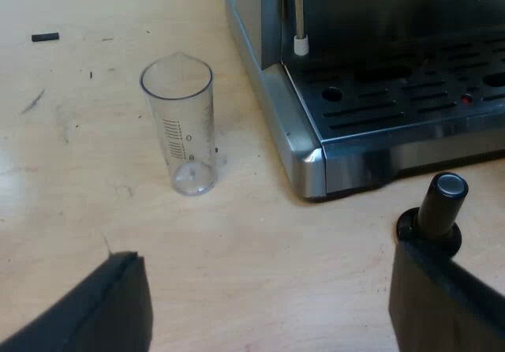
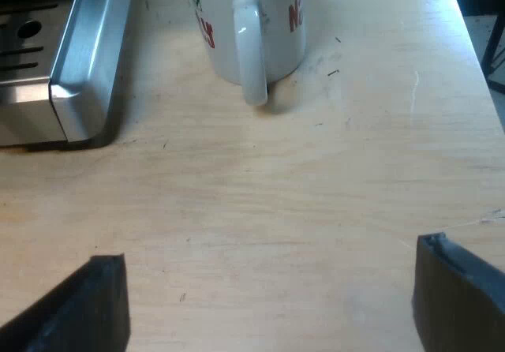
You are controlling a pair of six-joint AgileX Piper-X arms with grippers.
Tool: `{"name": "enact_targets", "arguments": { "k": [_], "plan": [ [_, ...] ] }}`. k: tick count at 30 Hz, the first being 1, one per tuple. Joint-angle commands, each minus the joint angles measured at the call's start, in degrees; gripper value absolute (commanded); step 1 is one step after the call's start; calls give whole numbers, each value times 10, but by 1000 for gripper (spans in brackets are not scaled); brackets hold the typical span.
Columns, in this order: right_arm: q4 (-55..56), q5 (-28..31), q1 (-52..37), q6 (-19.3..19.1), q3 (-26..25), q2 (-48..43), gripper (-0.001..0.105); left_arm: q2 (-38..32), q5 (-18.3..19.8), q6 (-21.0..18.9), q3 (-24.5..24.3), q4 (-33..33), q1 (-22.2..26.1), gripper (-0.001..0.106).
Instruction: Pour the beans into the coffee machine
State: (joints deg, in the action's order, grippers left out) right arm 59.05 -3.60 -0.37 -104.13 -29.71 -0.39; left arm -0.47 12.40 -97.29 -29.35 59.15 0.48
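Left claw [image 1: 268,289], right claw [image 2: 268,289] wide open, empty; measuring glass [image 1: 180,127] upright, empty; mug [image 2: 252,20] contents hidden.

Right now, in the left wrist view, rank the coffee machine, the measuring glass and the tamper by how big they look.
1. Coffee machine: largest by far.
2. Measuring glass.
3. Tamper: smallest as seen, but it is partly hidden and nearer the camera, so its place below the glass is unsure.
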Motion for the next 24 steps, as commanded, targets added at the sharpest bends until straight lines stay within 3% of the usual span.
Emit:
{"name": "enact_targets", "arguments": {
  "k": [1, 7, 11, 24],
  "plan": [
    [-4, -6, 0, 1, -3, -26, 79, -26, -1, -1, -3, -7, -1, 66],
    [-4, -4, 0, 1, -3, -26, 79, -26, -1, -1, -3, -7, -1, 66],
    [-4, -4, 0, 1, -3, -26, 79, -26, -1, 33, -3, -7, -1, 66],
    [-4, -4, 0, 1, -3, -26, 79, -26, 0, 33, -2, -8, -1, 66]
  ]
}}
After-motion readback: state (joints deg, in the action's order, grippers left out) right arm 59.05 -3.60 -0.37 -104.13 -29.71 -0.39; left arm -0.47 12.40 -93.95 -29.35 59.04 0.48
